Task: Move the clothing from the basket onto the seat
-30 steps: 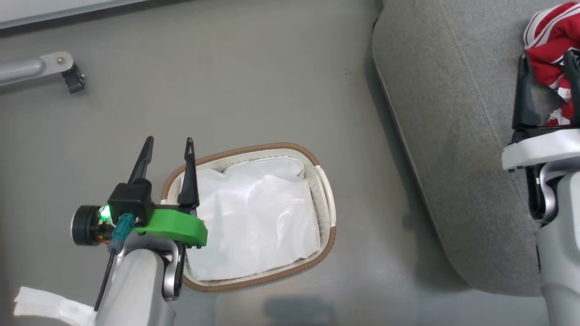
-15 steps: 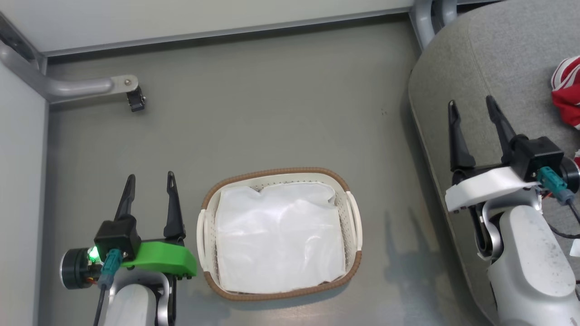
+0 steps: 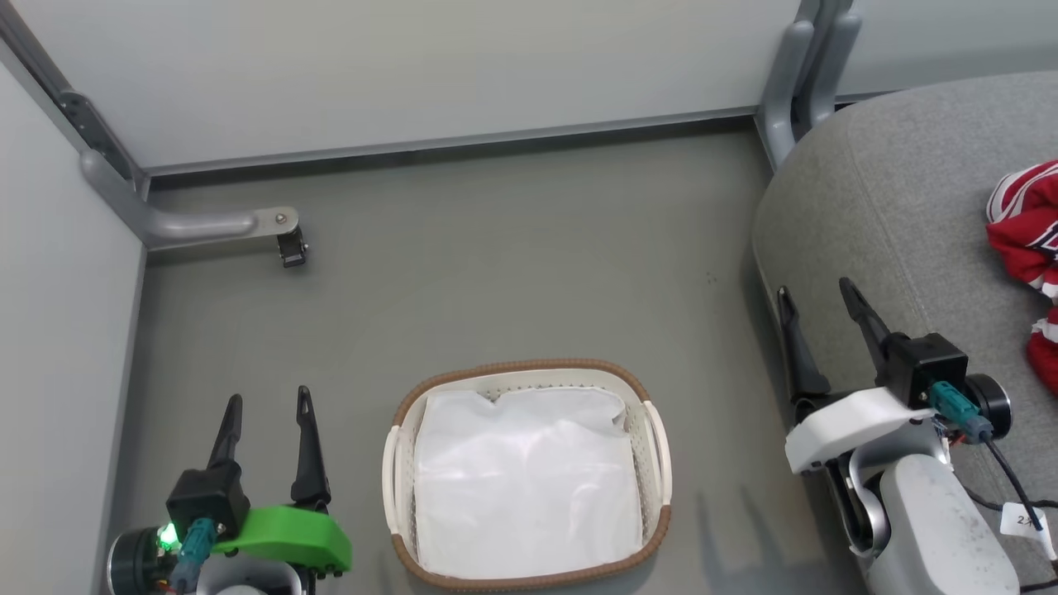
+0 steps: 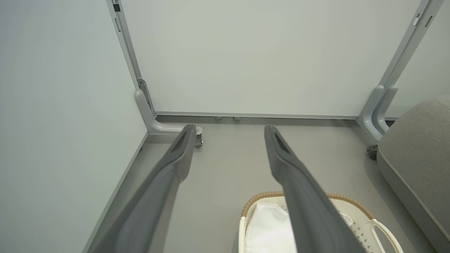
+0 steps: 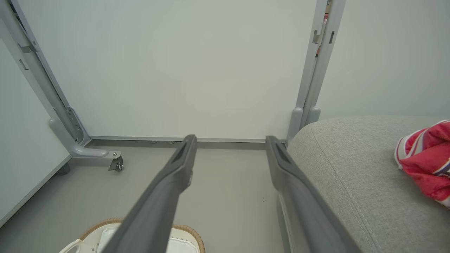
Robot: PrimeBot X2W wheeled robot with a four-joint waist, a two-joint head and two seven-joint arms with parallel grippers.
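Looking down from the head camera, you have the clothing (image 3: 1023, 235) bunched red and white at the right edge of the frame, lying on the seat (image 3: 884, 198); the basket (image 3: 517, 368) sits lower centre on the floor (image 3: 496, 273), holding a white sheet (image 3: 529, 487); your left gripper (image 3: 269, 398), lower left, is spread and empty; your right gripper (image 3: 813, 289), lower right at the seat's edge, is spread and empty too.

Head cam looks down; wrist cams low, facing wall (image 4: 246, 52) (all share basket (image 3: 529, 365), seat (image 3: 876, 215)).
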